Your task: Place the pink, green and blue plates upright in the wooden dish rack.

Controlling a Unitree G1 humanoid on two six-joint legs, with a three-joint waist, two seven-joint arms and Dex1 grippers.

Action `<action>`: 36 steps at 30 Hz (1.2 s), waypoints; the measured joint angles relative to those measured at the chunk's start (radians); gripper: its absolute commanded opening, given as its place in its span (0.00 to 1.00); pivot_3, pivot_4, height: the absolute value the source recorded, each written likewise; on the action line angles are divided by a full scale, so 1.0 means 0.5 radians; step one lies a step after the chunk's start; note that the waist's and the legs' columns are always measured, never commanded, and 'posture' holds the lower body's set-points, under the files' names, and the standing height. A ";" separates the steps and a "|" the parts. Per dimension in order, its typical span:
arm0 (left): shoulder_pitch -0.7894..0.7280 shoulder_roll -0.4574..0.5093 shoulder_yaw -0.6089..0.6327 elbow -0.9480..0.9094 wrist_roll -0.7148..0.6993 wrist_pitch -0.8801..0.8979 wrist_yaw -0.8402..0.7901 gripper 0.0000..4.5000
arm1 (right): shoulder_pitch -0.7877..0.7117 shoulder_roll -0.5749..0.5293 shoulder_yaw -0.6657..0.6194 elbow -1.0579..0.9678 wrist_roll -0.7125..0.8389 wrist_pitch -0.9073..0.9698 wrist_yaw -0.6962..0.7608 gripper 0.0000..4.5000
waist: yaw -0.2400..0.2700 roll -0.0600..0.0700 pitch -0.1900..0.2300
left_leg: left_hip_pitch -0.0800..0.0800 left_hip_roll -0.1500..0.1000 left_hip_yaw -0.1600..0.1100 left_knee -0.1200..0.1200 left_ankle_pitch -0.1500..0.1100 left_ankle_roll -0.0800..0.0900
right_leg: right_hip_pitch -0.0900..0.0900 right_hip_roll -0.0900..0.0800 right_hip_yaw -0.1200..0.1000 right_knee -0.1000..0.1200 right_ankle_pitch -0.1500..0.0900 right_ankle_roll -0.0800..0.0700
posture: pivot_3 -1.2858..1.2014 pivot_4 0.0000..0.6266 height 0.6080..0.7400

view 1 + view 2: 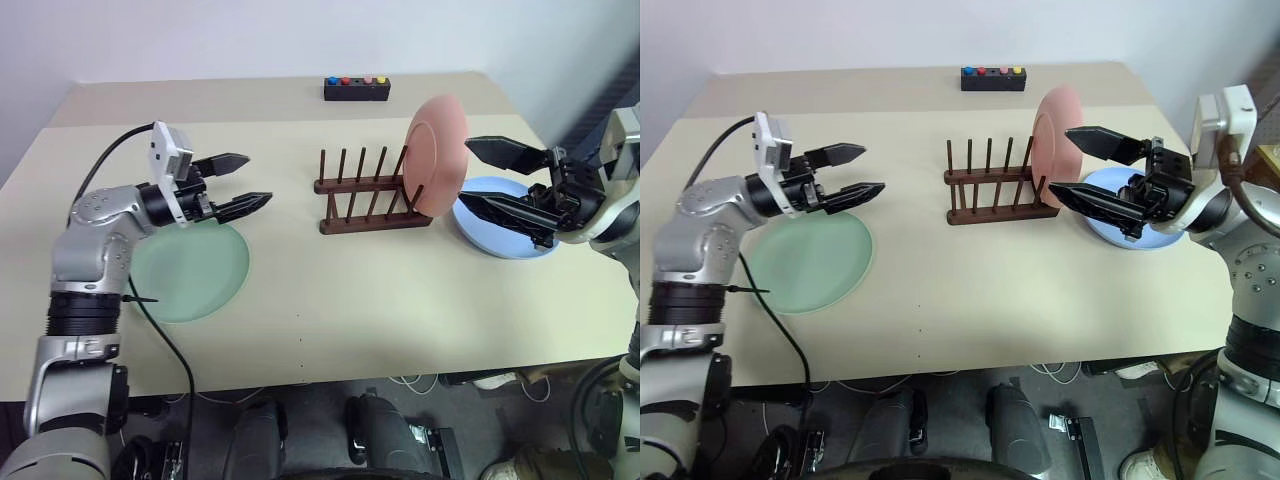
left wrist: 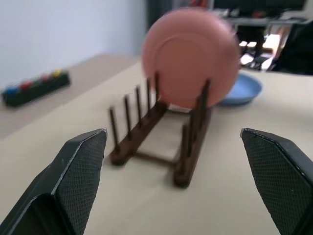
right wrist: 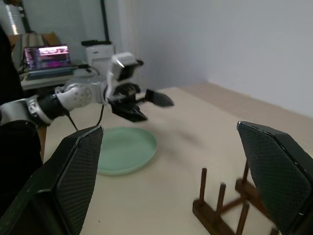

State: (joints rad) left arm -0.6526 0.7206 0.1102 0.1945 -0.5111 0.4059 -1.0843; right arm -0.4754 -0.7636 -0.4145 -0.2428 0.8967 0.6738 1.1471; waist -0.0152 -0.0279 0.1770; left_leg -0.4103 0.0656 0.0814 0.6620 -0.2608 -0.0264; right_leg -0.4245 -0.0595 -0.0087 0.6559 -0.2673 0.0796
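From the head cameras, the pink plate [image 1: 436,155] already stands upright at the far-right end of the wooden dish rack [image 1: 368,193]. The green plate [image 1: 190,268] lies flat on the table [image 1: 330,300] directly under and just behind the left gripper [image 1: 240,183], whose fingers are spread wide and hold nothing. The blue plate [image 1: 500,225] lies flat below the right gripper [image 1: 1080,165], also spread and empty, just to the rack's right. A black button box [image 1: 356,89] sits well beyond both hands at the table's far edge.

In the left wrist view, the left fingers [image 2: 80,171] frame the rack ahead, with several free peg slots on the near side of the pink plate. The step in hand looks like fetching the next plate. To do it well, I would dip one finger under the plate's rim and the other over it, pinching the edge firmly.

In the right wrist view, the right fingers [image 3: 73,176] frame the green plate across the table beneath the left gripper. Whichever plate goes next, it should be tipped on edge, carried over the pegs and lowered into a slot clear of the pink plate, without nudging the light rack.
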 measured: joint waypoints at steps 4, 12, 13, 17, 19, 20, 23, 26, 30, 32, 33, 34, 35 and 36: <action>0.045 0.220 0.142 -0.002 -0.037 0.265 0.050 1.00 | 0.047 0.036 0.069 -0.022 0.006 -0.054 0.002 1.00 | 0.002 0.000 0.000 | 0.000 0.000 0.001 0.000 0.000 0.000 | 0.000 -0.001 0.000 0.000 0.000 0.000 | 0.52 0.24 1.00; 0.189 0.454 0.232 0.072 -0.031 0.891 0.342 1.00 | 0.051 0.039 0.182 -0.017 -0.017 -0.167 0.035 1.00 | 0.009 -0.001 0.000 | 0.000 0.000 0.001 0.000 0.000 0.000 | 0.000 -0.002 -0.001 -0.001 0.000 0.000 | 0.52 0.24 1.00; 0.180 0.476 0.252 0.107 -0.033 0.980 0.393 1.00 | 0.055 0.042 0.186 -0.017 -0.017 -0.186 0.051 1.00 | 0.008 -0.001 0.000 | 0.000 0.000 0.001 0.000 0.000 0.000 | 0.000 -0.002 0.000 -0.001 0.000 0.000 | 0.52 0.24 1.00; 0.179 0.602 0.324 0.171 -0.046 1.227 0.454 1.00 | 0.093 0.051 0.197 -0.015 -0.019 -0.243 0.097 1.00 | 0.006 -0.001 0.001 | 0.000 0.000 0.001 -0.001 0.000 0.000 | 0.000 -0.002 -0.001 -0.002 0.000 0.000 | 0.52 0.24 1.00; 0.188 0.619 0.358 0.180 -0.044 1.280 0.483 1.00 | 0.099 0.062 0.221 -0.015 -0.023 -0.259 0.104 1.00 | 0.006 -0.001 0.001 | 0.000 0.000 0.002 -0.001 0.000 0.000 | 0.000 -0.002 -0.001 -0.001 0.000 -0.001 | 0.52 0.24 1.00; 0.190 0.621 0.364 0.194 -0.044 1.306 0.494 1.00 | 0.098 0.063 0.230 -0.015 -0.023 -0.268 0.103 1.00 | 0.006 -0.001 0.001 | 0.000 0.000 0.002 -0.001 0.000 0.000 | 0.000 -0.002 -0.001 -0.001 0.000 -0.001 | 0.52 0.24 1.00; 0.190 0.641 0.383 0.274 -0.052 1.479 0.529 1.00 | 0.098 0.069 0.231 -0.015 -0.022 -0.275 0.092 1.00 | 0.005 -0.002 0.001 | 0.000 0.000 0.002 -0.001 0.000 0.000 | -0.001 -0.002 -0.001 -0.001 0.000 -0.001 | 0.52 0.24 1.00; 0.156 0.726 0.340 0.311 -0.072 1.665 0.486 1.00 | 0.102 0.074 0.234 -0.015 -0.022 -0.285 0.085 1.00 | 0.005 -0.002 0.001 | 0.000 0.000 0.002 -0.001 0.000 0.000 | -0.001 -0.002 -0.001 -0.001 0.000 -0.001 | 0.52 0.24 1.00; -0.032 0.864 0.183 0.522 -0.028 1.765 0.410 1.00 | 0.124 0.092 0.257 -0.017 -0.022 -0.291 0.063 1.00 | 0.007 -0.002 0.001 | 0.000 -0.001 0.002 -0.001 -0.001 0.000 | -0.001 -0.003 -0.001 -0.001 0.000 -0.001 | 0.52 0.24 1.00; -0.125 0.879 0.087 0.643 0.020 1.777 0.379 1.00 | 0.133 0.100 0.264 -0.018 -0.022 -0.304 0.053 1.00 | 0.010 -0.002 0.001 | 0.000 -0.001 0.002 -0.001 0.000 0.000 | -0.001 -0.003 -0.001 -0.001 0.000 -0.001 | 0.52 0.24 1.00; -0.175 0.879 0.016 0.695 0.049 1.786 0.359 1.00 | 0.140 0.104 0.267 -0.020 -0.022 -0.314 0.046 1.00 | 0.011 -0.003 0.001 | 0.000 -0.001 0.002 0.000 0.000 0.000 | -0.001 -0.002 -0.001 -0.001 0.000 -0.001 | 0.52 0.24 1.00; -0.226 0.876 -0.054 0.731 0.075 1.800 0.342 1.00 | 0.146 0.110 0.268 -0.022 -0.022 -0.318 0.038 1.00 | 0.013 -0.003 0.001 | 0.000 -0.001 0.002 0.000 0.000 0.000 | -0.001 -0.003 -0.001 -0.001 0.000 -0.001 | 0.52 0.24 1.00; -0.293 0.872 -0.135 0.773 0.103 1.818 0.326 1.00 | 0.154 0.121 0.269 -0.025 -0.021 -0.320 0.027 1.00 | 0.015 -0.005 0.001 | -0.001 -0.001 0.002 0.000 0.000 0.000 | -0.001 -0.002 -0.001 -0.001 0.000 -0.001 | 0.52 0.24 1.00; -0.365 0.869 -0.220 0.813 0.136 1.832 0.300 1.00 | 0.164 0.134 0.271 -0.035 -0.020 -0.320 0.012 1.00 | 0.014 -0.005 0.001 | -0.001 -0.001 0.002 0.000 -0.001 0.000 | -0.001 -0.002 -0.001 -0.001 0.000 -0.001 | 0.52 0.24 1.00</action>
State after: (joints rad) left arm -0.8352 1.1553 0.0001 0.6012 -0.4429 1.3218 -0.9342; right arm -0.3934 -0.6967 -0.2790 -0.2605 0.8865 0.5141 1.1531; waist -0.0080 -0.0306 0.1772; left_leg -0.4107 0.0649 0.0827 0.6619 -0.2611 -0.0264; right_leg -0.4249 -0.0607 -0.0091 0.6552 -0.2674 0.0793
